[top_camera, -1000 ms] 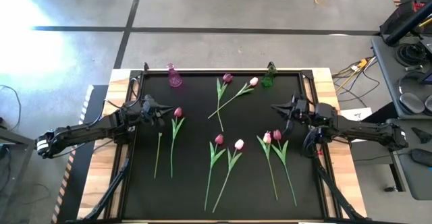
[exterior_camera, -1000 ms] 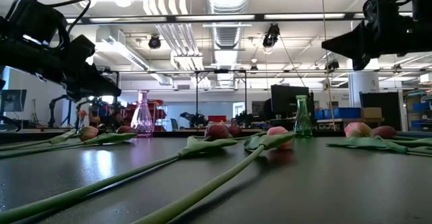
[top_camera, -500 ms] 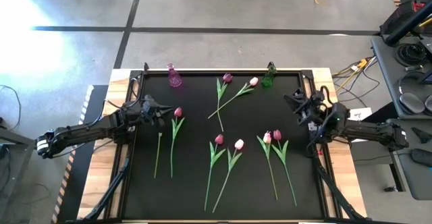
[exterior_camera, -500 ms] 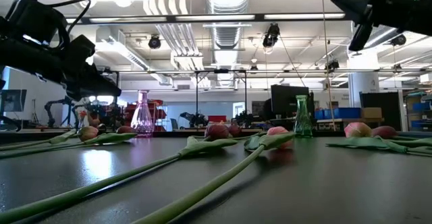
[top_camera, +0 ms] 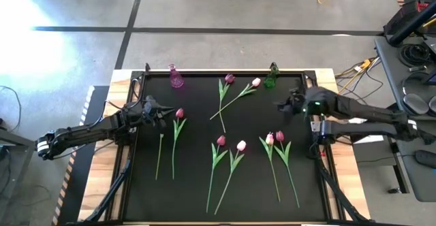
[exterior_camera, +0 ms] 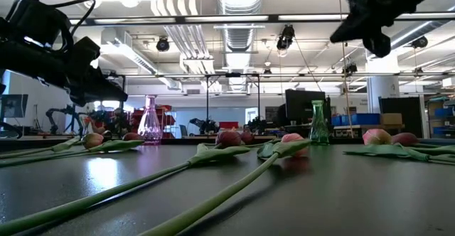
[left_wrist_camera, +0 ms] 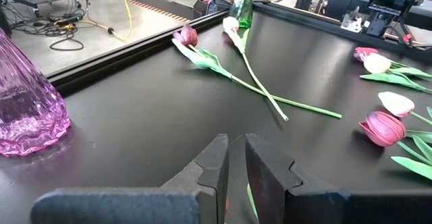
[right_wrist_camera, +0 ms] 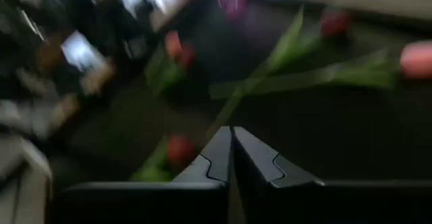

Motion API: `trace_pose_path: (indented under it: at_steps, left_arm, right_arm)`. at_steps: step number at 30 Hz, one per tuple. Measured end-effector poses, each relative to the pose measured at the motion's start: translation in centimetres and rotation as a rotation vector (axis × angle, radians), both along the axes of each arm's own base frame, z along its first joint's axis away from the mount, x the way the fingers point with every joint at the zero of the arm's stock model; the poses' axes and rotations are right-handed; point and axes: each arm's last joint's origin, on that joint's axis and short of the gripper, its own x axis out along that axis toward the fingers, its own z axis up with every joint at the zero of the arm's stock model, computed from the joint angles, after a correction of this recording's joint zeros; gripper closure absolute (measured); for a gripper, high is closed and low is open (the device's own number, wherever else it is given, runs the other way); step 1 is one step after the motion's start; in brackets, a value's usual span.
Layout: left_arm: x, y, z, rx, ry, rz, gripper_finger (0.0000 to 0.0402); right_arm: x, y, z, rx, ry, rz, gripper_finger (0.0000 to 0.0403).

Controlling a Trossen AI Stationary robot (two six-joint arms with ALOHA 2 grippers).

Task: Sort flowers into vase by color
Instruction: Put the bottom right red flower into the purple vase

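- Magenta and pale pink tulips lie flat on the black table top (top_camera: 197,185), none in a vase.
- Magenta tulip (top_camera: 180,113) lies just beside the left gripper (top_camera: 161,113), on its inboard side, stem running toward the table's near edge; another tulip, its head hidden under the gripper, lies parallel to it, nearer the left arm.
- Left gripper hangs over the left part of the table; its fingers (left_wrist_camera: 214,166) are pressed nearly together with nothing between them.
- Crossed pair, one magenta (top_camera: 229,78) and one pale pink (top_camera: 256,82), lies at the far side between the two grippers, stems crossing mid-length.
- Middle pair, magenta (top_camera: 221,141) and pale pink (top_camera: 241,145), lies well inboard of the right gripper (top_camera: 281,105) and nearer the front edge.
- Right pair, pale pink (top_camera: 270,139) and magenta (top_camera: 279,136), lies heads touching, just in front of the right gripper.
- Right gripper is raised over the right side of the table; its fingers (right_wrist_camera: 219,158) are clenched together, empty.
- Pink glass vase (top_camera: 176,77) stands upright at the far edge, beyond the left gripper.
- Green glass vase (top_camera: 271,78) stands upright at the far edge, beyond the right gripper and just beside the pale pink head of the crossed pair.
- Right wrist view is motion-blurred; tulip shapes can still be made out.
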Motion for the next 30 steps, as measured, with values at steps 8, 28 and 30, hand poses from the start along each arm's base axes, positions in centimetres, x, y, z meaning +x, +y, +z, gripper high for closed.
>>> trace_pose_path:
  at_steps: [8, 28, 30]
  left_arm:
    - [0.1, 0.0, 0.2, 0.008, -0.021, 0.000, 0.0365]
    - [0.3, 0.2, 0.8, 0.033, -0.079, 0.038, 0.0365]
    - [0.3, 0.3, 0.7, -0.008, -0.091, 0.053, 0.0365]
  right_arm:
    - [1.0, 1.1, -2.0, 0.273, 0.290, 0.150, 0.0394]
    - [0.4, 6.0, -5.1, 0.529, 0.711, -0.085, 0.0297]
    - [0.7, 6.1, -5.6, 0.528, 0.755, -0.097, 0.0274]
